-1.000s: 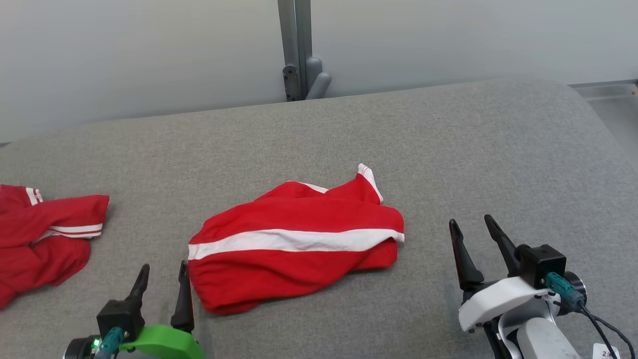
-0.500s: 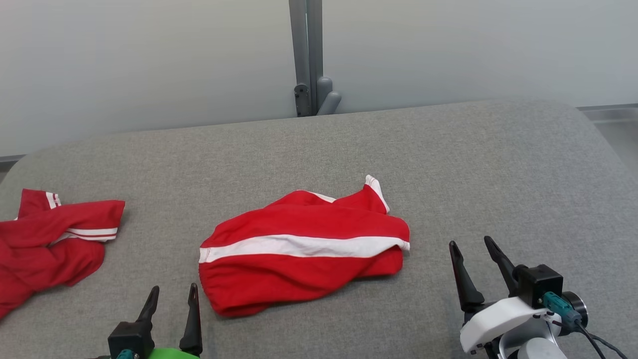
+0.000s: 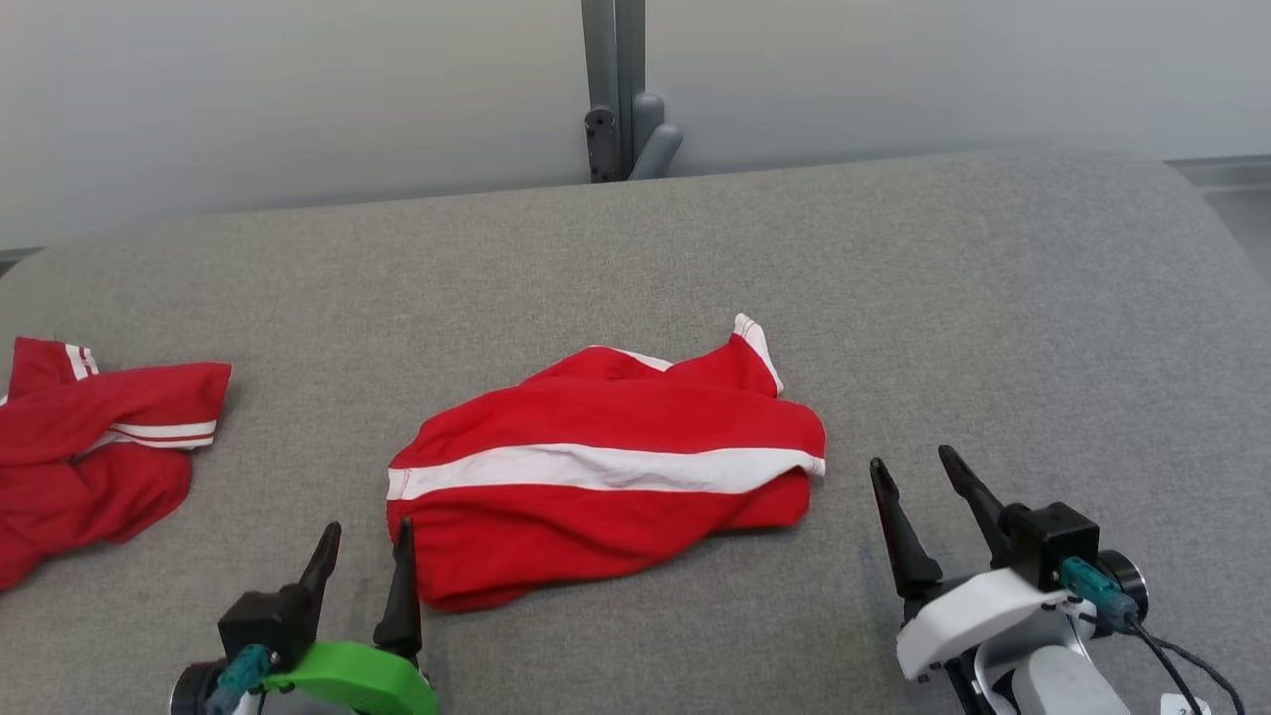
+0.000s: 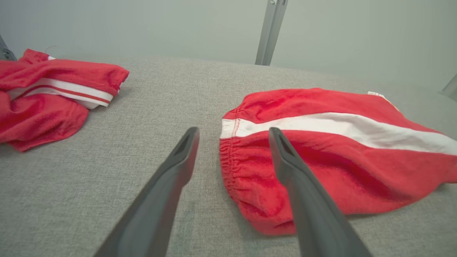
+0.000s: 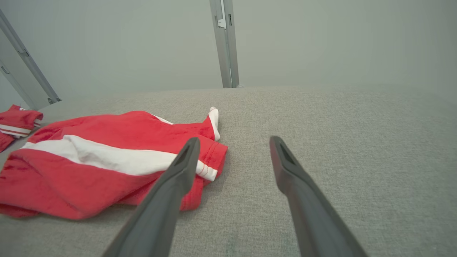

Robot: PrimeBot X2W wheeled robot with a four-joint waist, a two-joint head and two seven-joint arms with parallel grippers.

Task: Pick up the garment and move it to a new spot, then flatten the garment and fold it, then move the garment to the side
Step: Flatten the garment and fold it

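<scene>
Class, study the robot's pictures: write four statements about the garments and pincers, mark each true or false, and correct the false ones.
1. The striped garment, red with a white band, lies on the grey padded surface. True.
2. The left pincer is shut on the striped garment. False: its fingers stand apart and hold nothing, close by the garment's gathered edge.
3. A second red garment lies crumpled further to the robot's left. True.
4. The right pincer rests on top of the striped garment. False: it is open and off to the garment's right, with grey surface between them.
</scene>
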